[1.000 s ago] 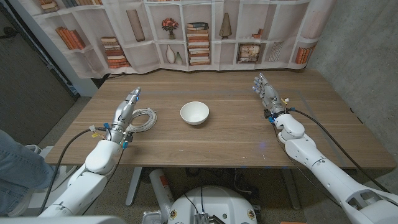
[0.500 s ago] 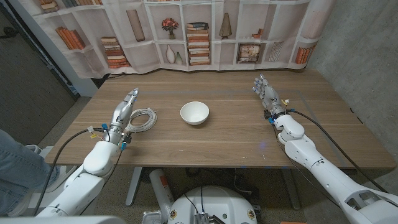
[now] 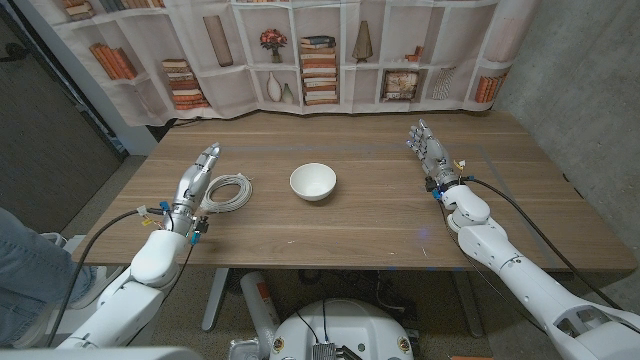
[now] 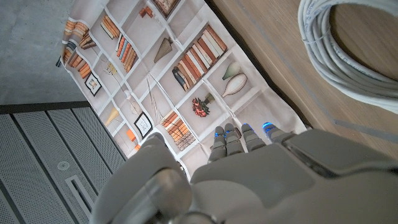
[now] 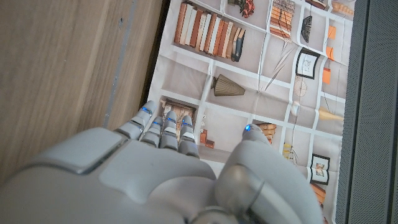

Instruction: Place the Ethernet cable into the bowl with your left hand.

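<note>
Now our left hand (image 3: 197, 178) stands empty, fingers straight, just left of the coiled Ethernet cable (image 3: 227, 191) on the bench (image 3: 350, 225), seemingly poised to grasp it; the bowl (image 3: 313, 182) waits to its right, while our right hand (image 3: 428, 152) idles empty, fingers extended.

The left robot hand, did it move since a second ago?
Yes. The left robot hand has slid a little off the coiled Ethernet cable, away from the white bowl, which stayed put.
</note>
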